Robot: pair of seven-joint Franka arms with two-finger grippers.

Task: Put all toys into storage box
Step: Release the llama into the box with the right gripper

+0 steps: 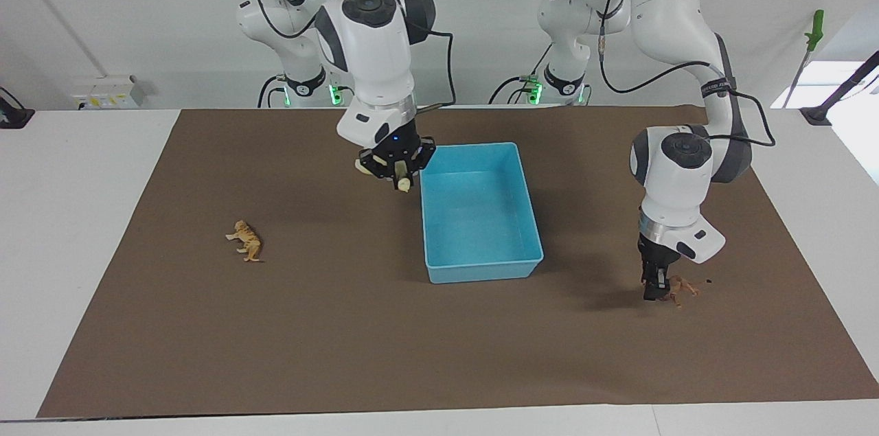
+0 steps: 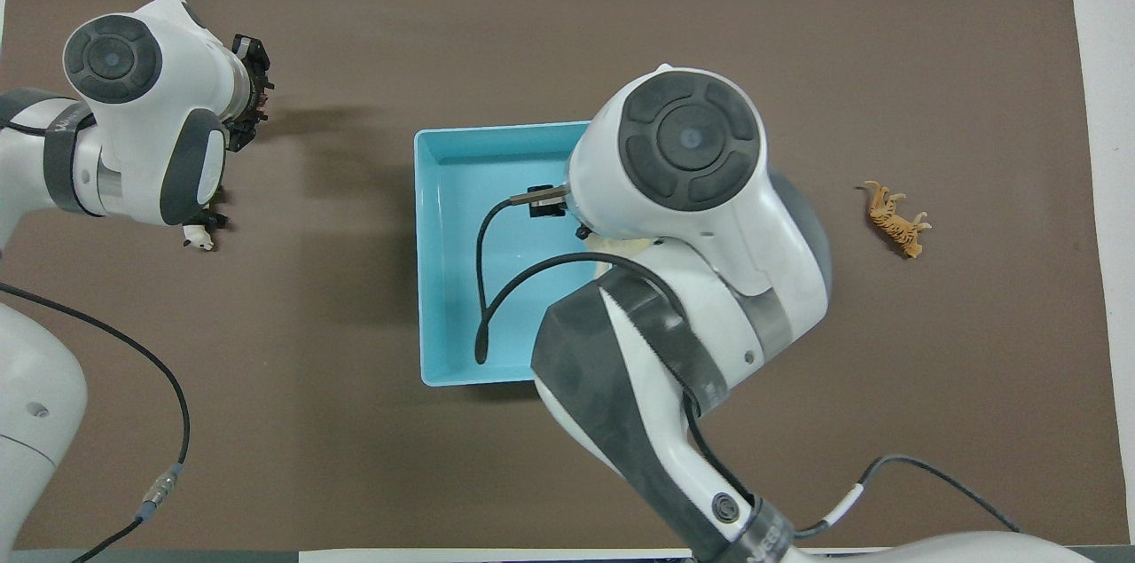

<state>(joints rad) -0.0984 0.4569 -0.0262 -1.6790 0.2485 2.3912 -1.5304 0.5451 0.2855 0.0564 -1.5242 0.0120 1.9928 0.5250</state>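
Note:
The light blue storage box (image 1: 481, 270) stands mid-mat with no toys in it; it also shows in the overhead view (image 2: 431, 279). My right gripper (image 1: 400, 177) is shut on the cream-yellow horse-like animal (image 1: 405, 184) and holds it in the air over the box's wall toward the right arm's end. My left gripper (image 1: 652, 293) is down at the mat, touching the brown lion (image 1: 684, 288). The orange tiger (image 1: 246, 242) lies on its side toward the right arm's end (image 2: 896, 222). The panda (image 2: 199, 237) peeks out from under the left arm.
A brown mat (image 1: 343, 340) covers the table. The right arm's cable hangs over the box (image 2: 497, 279) in the overhead view. In that view the left arm hides the lion and the right arm hides most of the horse.

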